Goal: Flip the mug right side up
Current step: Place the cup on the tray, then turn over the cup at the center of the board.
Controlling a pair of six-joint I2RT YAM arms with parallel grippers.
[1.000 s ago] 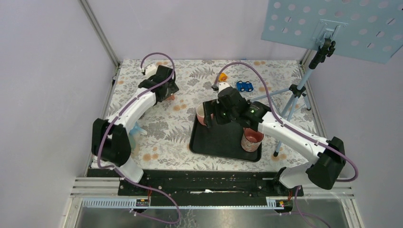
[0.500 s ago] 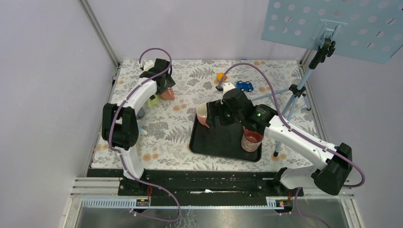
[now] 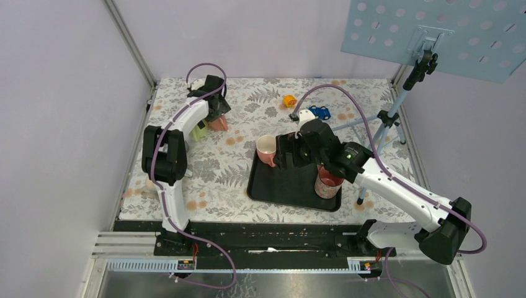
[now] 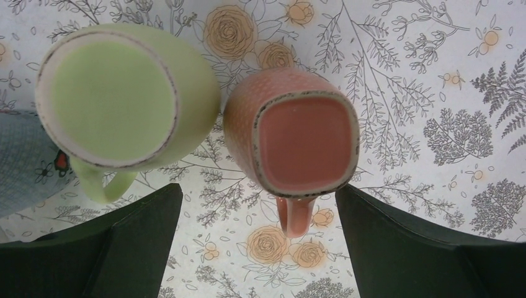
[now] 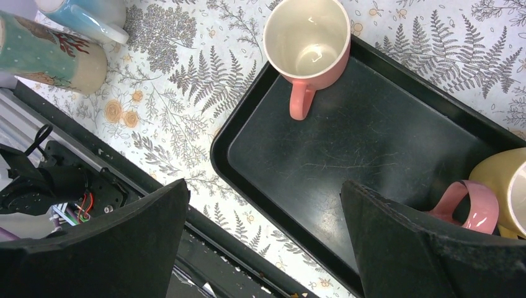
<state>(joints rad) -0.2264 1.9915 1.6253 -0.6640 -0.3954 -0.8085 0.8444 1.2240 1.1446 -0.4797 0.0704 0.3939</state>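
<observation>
Left wrist view: left gripper [image 4: 258, 192] hangs over two upside-down mugs on the floral-print tablecloth [image 4: 434, 74], fingers spread wide and gripping nothing. The salmon-pink square-based ceramic mug [image 4: 307, 143] sits bottom up between the finger tips, with its handle toward the camera's lower edge. The pale green round ceramic mug [image 4: 111, 99], also bottom up, is just beside it on the left, the walls touching or nearly so; cannot tell which. Top view: both mugs sit at the far left of the table, salmon-pink square-based ceramic mug [image 3: 218, 123] under the left gripper [image 3: 214, 112], green one [image 3: 200, 131] next to it. Right gripper [image 5: 263, 186] hovers above the black rectangular plastic tray [image 5: 372, 149], fingers wide apart, empty. A pink ceramic mug with cream inside [image 5: 307, 37] stands upright at the tray's far left corner, handle pointing into the tray. A yellow mug and another mug with a pink handle [image 5: 515, 192] stand at the tray's right side.
</observation>
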